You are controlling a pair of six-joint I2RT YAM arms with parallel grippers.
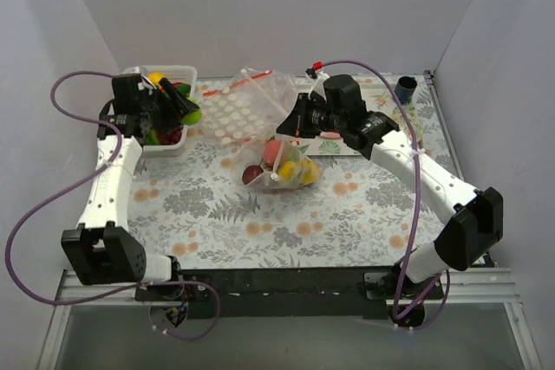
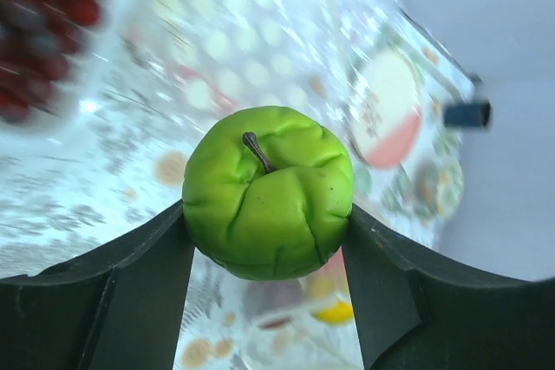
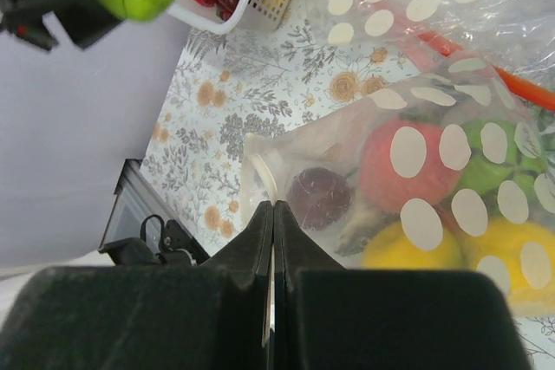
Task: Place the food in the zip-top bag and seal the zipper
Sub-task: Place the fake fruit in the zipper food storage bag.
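Left fingers point(image 2: 130, 301) are clamped on a green bell pepper, held just left of the zip-top bag point(image 1: 234, 114) and beside the white basket point(image 1: 169, 70), which stands left of the bag with red and dark fruits in it. Right fingers point(image 3: 247, 249) are pressed together, pinching an edge of the bag. Inside the bag lie a red round point(image 3: 408, 166), a yellow round point(image 3: 412, 249) and a dark purple piece point(image 3: 319, 197). The red zipper point(image 1: 232, 84) runs along the bag's far end. The bag lies on the flowered worktop point(image 1: 260, 223).
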